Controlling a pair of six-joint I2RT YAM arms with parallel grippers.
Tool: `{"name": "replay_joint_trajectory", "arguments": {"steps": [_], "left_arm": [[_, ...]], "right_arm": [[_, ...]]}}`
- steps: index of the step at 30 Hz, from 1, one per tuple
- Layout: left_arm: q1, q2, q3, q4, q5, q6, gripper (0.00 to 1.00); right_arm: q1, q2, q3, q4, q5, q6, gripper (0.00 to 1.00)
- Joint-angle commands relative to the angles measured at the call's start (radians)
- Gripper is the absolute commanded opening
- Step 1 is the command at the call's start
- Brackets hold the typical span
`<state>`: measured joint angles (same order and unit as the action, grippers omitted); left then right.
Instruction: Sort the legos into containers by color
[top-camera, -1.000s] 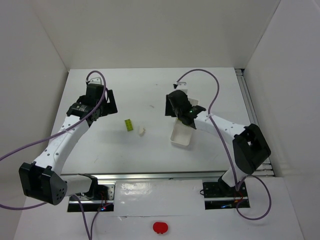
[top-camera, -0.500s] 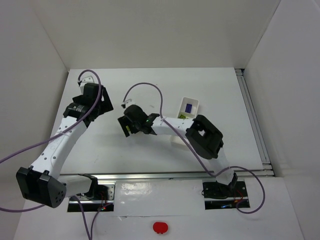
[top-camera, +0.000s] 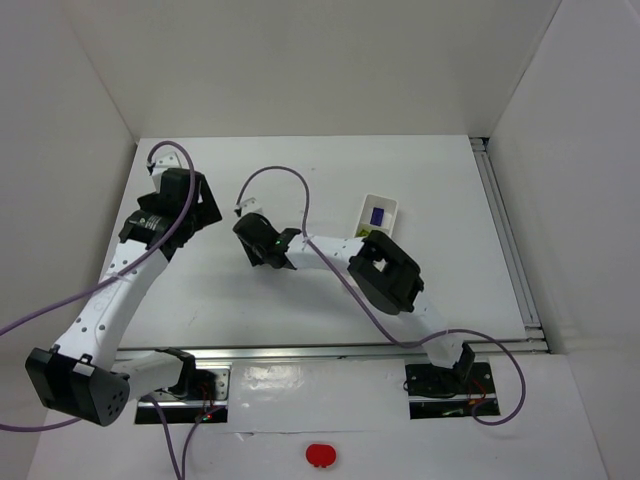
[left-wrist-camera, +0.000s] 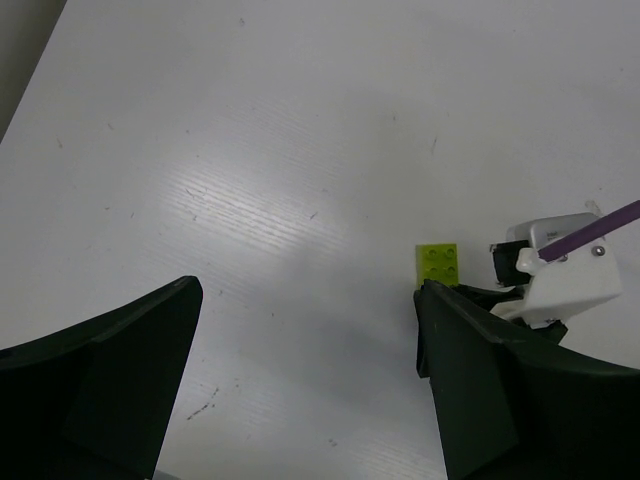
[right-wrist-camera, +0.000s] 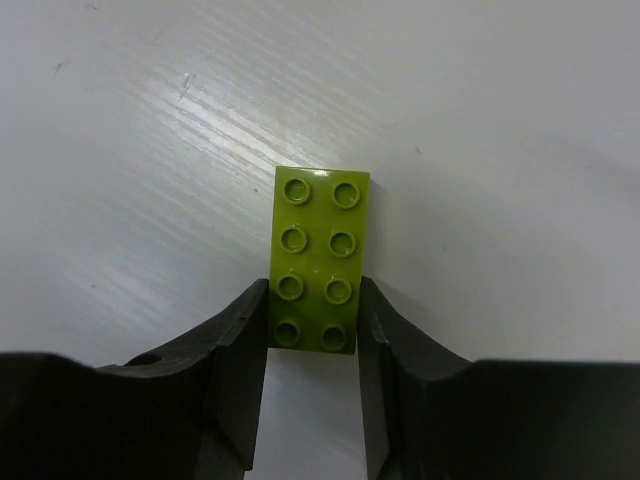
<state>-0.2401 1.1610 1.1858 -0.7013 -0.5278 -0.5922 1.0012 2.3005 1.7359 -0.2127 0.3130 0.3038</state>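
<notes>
On the desk (right-wrist-camera: 480, 120), the right claw (right-wrist-camera: 312, 310) is pinching a green brick (right-wrist-camera: 320, 235); the left claw (left-wrist-camera: 308, 300) is hanging spread wide nearby.

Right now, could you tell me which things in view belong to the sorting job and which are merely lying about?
Job:
lime-green brick, between the fingers of the right gripper
purple brick, in the far compartment of the white tray

Lying about:
red object at the near edge
purple cables, rig wiring
</notes>
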Motion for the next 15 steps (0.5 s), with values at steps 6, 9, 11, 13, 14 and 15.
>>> {"name": "replay_joint_trajectory", "arguments": {"steps": [6,9,11,13,14,15], "left_arm": [[-0.001,-0.005,0.008,-0.003,-0.009,-0.002,0.99],[-0.001,0.017,0.018,-0.003,0.021,0.008,0.99],[-0.001,0.028,0.018,0.008,0.044,0.017,0.99],[-0.001,0.037,0.027,0.019,0.066,0.017,0.99],[-0.001,0.046,0.028,0.019,0.075,0.028,0.99],[-0.001,0.046,0.028,0.029,0.095,0.028,0.99]], "right_arm": [[0.001,-0.433,-0.335,0.217,0.188,-0.005,0.28],[-0.073,-0.645,-0.533,0.276,0.232,0.03,0.28],[-0.142,-0.706,-0.643,0.266,0.241,0.058,0.29],[-0.186,-0.78,-0.725,0.224,0.241,0.099,0.3],[-0.228,-0.8,-0.748,0.207,0.241,0.112,0.32],[-0.251,-0.815,-0.768,0.194,0.221,0.121,0.32]]}}
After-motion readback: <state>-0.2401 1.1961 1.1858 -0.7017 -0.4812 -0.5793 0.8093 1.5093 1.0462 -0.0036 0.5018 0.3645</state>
